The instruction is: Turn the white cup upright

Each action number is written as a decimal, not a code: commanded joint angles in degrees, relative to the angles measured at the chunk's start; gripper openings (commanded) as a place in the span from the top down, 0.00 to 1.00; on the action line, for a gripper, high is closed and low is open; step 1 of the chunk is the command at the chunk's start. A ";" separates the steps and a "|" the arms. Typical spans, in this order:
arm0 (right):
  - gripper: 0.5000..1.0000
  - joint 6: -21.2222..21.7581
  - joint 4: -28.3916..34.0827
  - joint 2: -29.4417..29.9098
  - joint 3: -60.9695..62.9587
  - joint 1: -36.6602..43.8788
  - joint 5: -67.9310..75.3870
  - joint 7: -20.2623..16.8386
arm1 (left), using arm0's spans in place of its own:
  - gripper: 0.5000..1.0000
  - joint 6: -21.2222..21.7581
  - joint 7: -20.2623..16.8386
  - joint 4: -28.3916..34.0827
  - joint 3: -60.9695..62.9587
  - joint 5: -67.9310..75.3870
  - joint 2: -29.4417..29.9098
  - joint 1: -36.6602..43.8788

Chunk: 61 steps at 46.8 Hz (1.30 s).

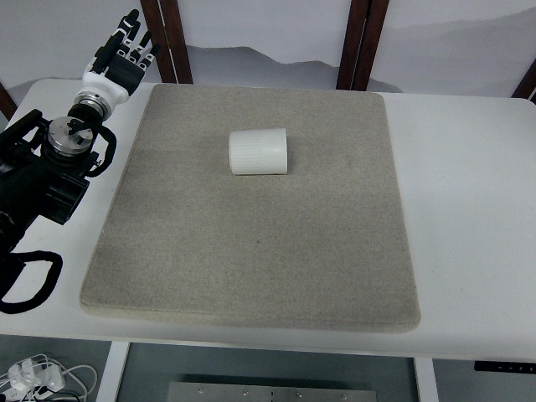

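Note:
A white ribbed cup (258,152) lies on its side on the grey mat (251,243), in the mat's far half near the middle. My left hand (124,52) is at the far left, off the mat's top-left corner, well to the left of the cup. Its fingers are spread and hold nothing. The left arm (50,167) comes in from the left edge. The right hand does not show.
The mat lies on a white table (469,201). Dark wooden posts (360,42) stand behind the table's far edge. Cables (33,377) lie on the floor at the bottom left, below the table's near edge.

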 commanded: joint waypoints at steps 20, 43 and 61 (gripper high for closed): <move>0.10 0.00 0.01 0.00 0.04 0.00 0.00 -0.06 | 0.00 0.00 0.00 0.17 0.09 -0.08 0.70 -0.49; 0.10 0.00 0.01 0.00 -0.05 0.00 0.00 0.02 | 0.00 -3.25 -0.17 0.26 0.18 4.13 2.46 -0.67; 0.10 0.00 0.01 0.00 0.04 0.00 0.00 0.02 | 0.00 -4.57 -1.23 -4.39 0.62 24.96 3.16 -2.95</move>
